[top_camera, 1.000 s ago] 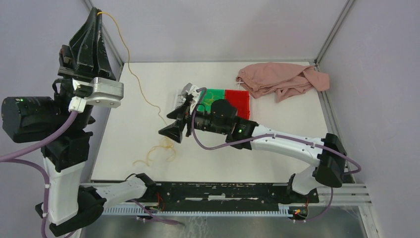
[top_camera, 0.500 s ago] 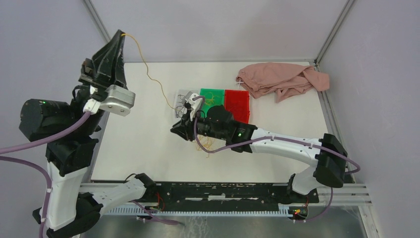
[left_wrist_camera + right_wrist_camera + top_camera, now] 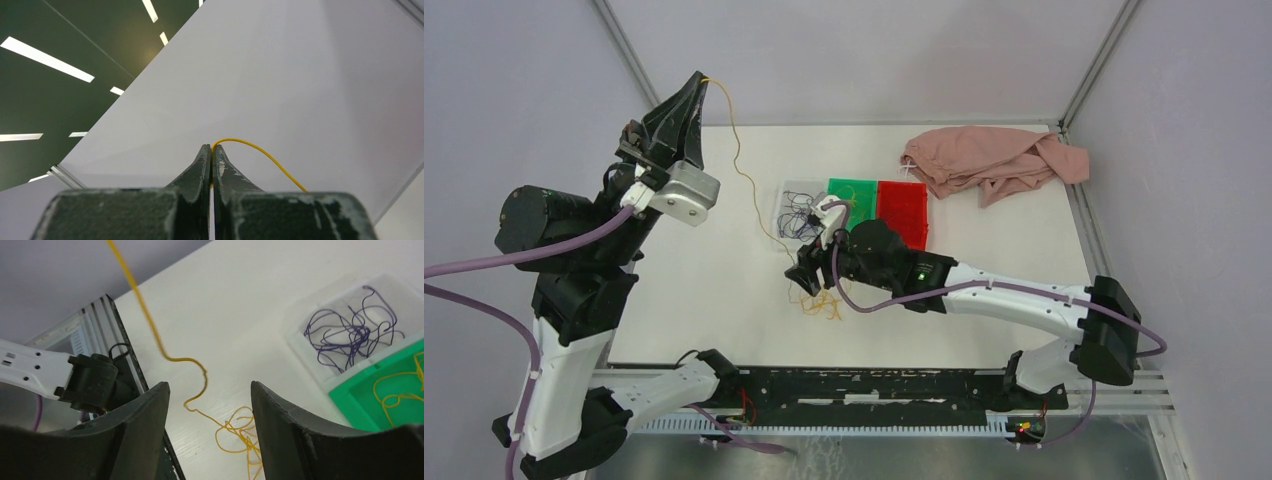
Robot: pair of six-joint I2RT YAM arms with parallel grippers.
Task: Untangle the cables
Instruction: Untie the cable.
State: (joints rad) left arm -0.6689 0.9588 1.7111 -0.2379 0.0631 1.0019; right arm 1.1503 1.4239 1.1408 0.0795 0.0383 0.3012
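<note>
My left gripper (image 3: 701,82) is raised high at the back left and shut on one end of a yellow cable (image 3: 742,170). The left wrist view shows the strand (image 3: 260,151) pinched at the fingertips of that gripper (image 3: 212,148). The strand hangs down to a small yellow tangle (image 3: 824,306) on the table. My right gripper (image 3: 803,279) is open and empty, well above that tangle. In the right wrist view the tangle (image 3: 241,434) lies between the gripper's (image 3: 209,387) fingers and the strand (image 3: 150,329) rises to the upper left. Red cables are not in view.
A clear tray (image 3: 786,196) holds dark purple cables (image 3: 352,332). Beside it are a green tray (image 3: 860,187) holding a yellow strand (image 3: 397,390) and a red tray (image 3: 902,208). A pink cloth (image 3: 994,160) lies at the back right. The metal rail (image 3: 874,385) runs along the near edge.
My left gripper has swung right and lower with the yellow strand. The tangle has been dragged right across the table. My right gripper has moved right and down over it.
</note>
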